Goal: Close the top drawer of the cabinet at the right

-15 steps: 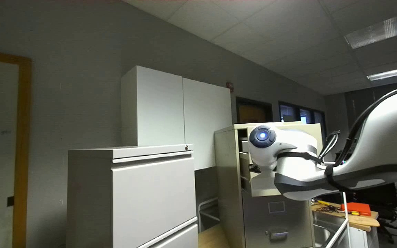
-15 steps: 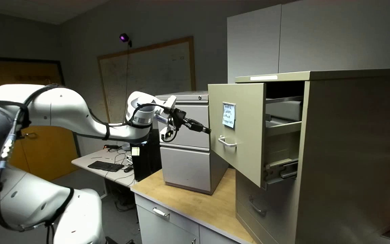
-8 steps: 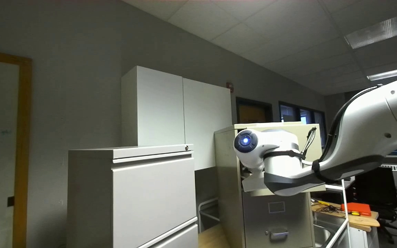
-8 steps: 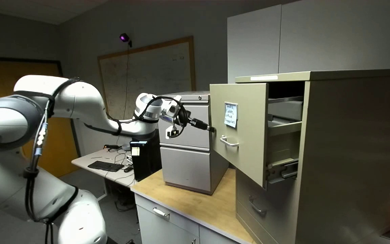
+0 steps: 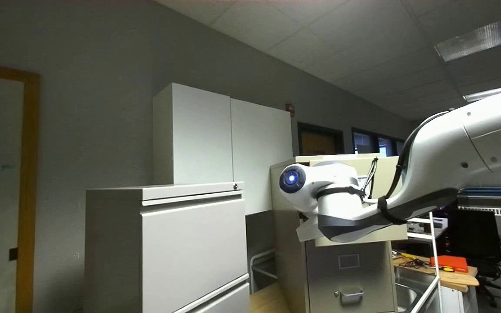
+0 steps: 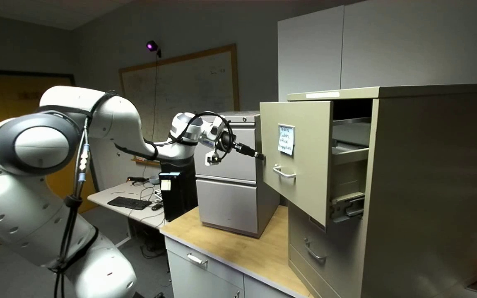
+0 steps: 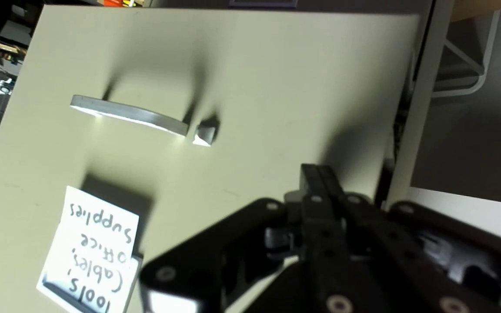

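Observation:
The top drawer [image 6: 304,161] of the beige cabinet [image 6: 429,186] stands pulled out, its side rail and inside showing. Its front carries a silvery handle [image 6: 284,171] and a paper label [image 6: 286,140]. In an exterior view the arm partly hides the drawer front [image 5: 383,174] of the cabinet [image 5: 287,243]. My gripper [image 6: 262,157] is shut and empty, its fingertips against or very near the drawer front by its far side edge. In the wrist view the gripper [image 7: 318,167] points at the drawer front [image 7: 255,108], with the handle [image 7: 128,115] and label [image 7: 89,252] to its left.
A pale grey low cabinet [image 6: 226,203] stands on the wooden counter [image 6: 238,248] beside the beige cabinet. A white cupboard [image 5: 202,134] hangs on the wall behind. A desk [image 6: 122,198] with a keyboard is farther back.
The arm has moved toward the beige cabinet with the gripper shut. The top drawer has slid a little way inward but still stands well out.

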You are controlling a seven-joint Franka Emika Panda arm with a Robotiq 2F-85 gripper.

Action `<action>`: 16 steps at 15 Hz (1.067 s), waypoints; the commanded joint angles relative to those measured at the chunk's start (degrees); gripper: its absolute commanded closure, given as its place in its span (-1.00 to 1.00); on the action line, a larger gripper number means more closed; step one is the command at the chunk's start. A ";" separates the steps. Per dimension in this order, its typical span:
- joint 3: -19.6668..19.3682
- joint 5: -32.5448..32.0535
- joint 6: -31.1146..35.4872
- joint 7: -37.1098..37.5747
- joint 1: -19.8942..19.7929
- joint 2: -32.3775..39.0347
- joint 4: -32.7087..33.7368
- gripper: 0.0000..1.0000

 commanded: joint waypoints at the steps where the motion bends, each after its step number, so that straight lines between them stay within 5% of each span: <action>1: -3.07 -2.27 2.20 -0.19 3.47 9.04 8.72 1.00; 16: -8.61 -1.05 0.93 -1.83 4.52 19.83 19.20 1.00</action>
